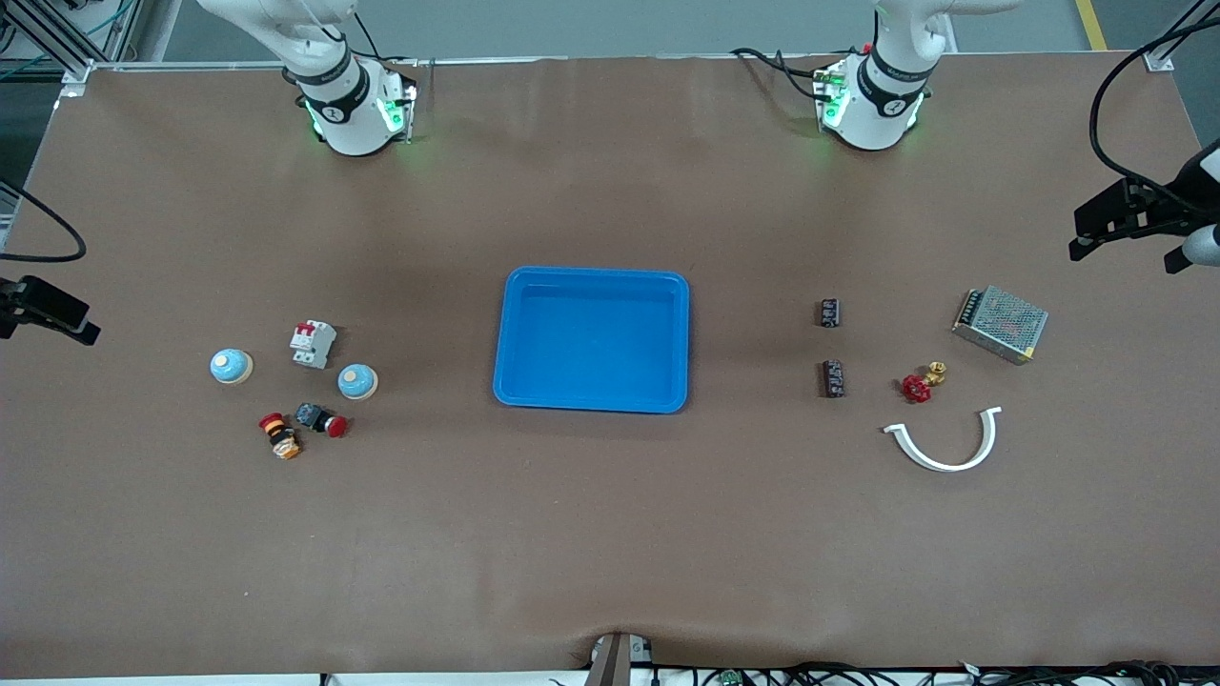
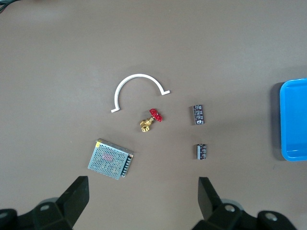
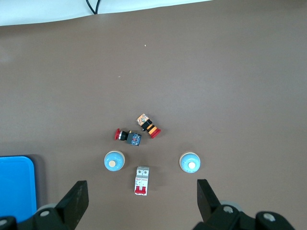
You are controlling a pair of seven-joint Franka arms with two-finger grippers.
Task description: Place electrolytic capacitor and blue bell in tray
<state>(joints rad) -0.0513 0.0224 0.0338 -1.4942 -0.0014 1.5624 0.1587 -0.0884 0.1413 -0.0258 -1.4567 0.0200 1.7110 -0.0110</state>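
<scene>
Shallow bright-blue plastic tray [image 1: 592,339] sat mid-frame, empty. Two small black cylindrical electrolytic capacitors [image 1: 832,377] lay right of centre; two light-blue domed bells [image 1: 357,382] left of centre. Capacitors looked light, rigid, prone to roll: pinch across the body. Bells looked smooth, slippery: grip low on the rim. Left end effector [image 2: 143,203] and right end effector [image 3: 142,203] both hung wide open above the table [image 1: 610,534].

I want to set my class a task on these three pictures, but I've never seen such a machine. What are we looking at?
Two robot arms stand at a brown table. One picture looks down from across it; the others come from cameras on each wrist. The left claw and right claw are open, holding nothing, high above the table. An empty blue tray lies mid-table. Toward the left arm's end lie two capacitors, a red valve, a metal box and a white bracket; toward the right arm's, two blue bells, a breaker and push buttons.
</scene>
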